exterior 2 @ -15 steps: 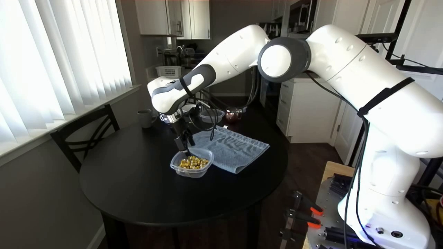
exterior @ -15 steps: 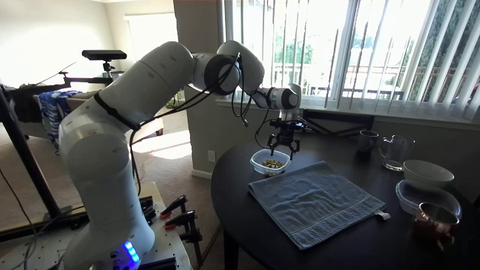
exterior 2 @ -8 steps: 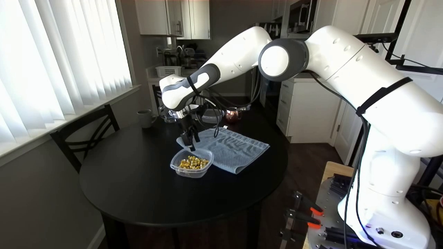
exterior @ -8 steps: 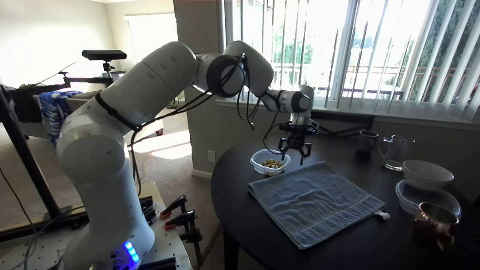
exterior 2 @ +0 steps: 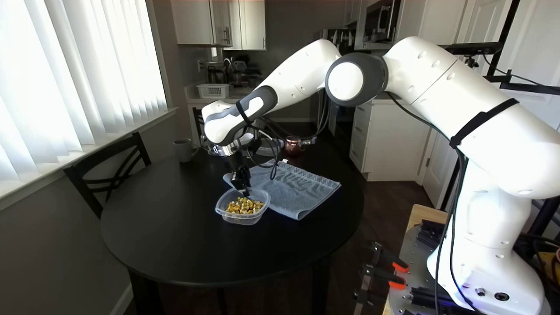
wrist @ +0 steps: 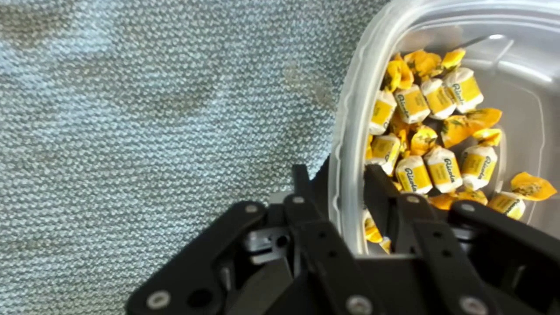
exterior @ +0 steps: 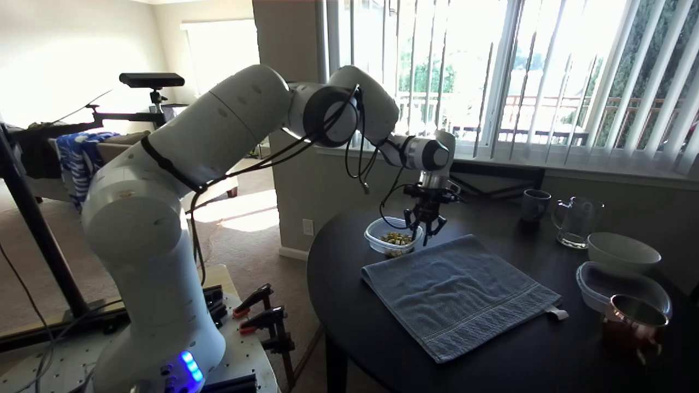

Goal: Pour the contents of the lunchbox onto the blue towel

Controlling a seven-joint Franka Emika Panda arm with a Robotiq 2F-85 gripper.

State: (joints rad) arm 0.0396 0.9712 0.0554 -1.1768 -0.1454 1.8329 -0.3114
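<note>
Table (exterior 2: 170, 232): it has a round form and a dark colour, visible in both exterior views
Arm (exterior: 235, 114): white and bent, it reaches over the table from the side
Towel (exterior: 458, 297): grey-blue, with wrinkles, lying flat on the table
Bowl (exterior: 622, 249): white, to the right of the towel in an exterior view
Tub (exterior: 593, 297): transparent, between the bowl and the copper mug (exterior: 625, 330)
Box (exterior 2: 239, 220): whitish, transparent, it stands upright on the table, just beside one edge of the towel; whether both touch, I cannot tell
Pincer (wrist: 345, 180): black, directed down at the box wall nearest to the towel; one finger (wrist: 380, 186) is inside the box, the other outside, and the wall passes in the narrow gap; whether they press on it, I cannot tell
Glass mug (exterior: 579, 224): near the bowl
Cup (exterior: 535, 207): grey, near the glass mug
Candies (wrist: 444, 170): in yellow and white wrappers, several with the word "Ricola", they lie in the box
</note>
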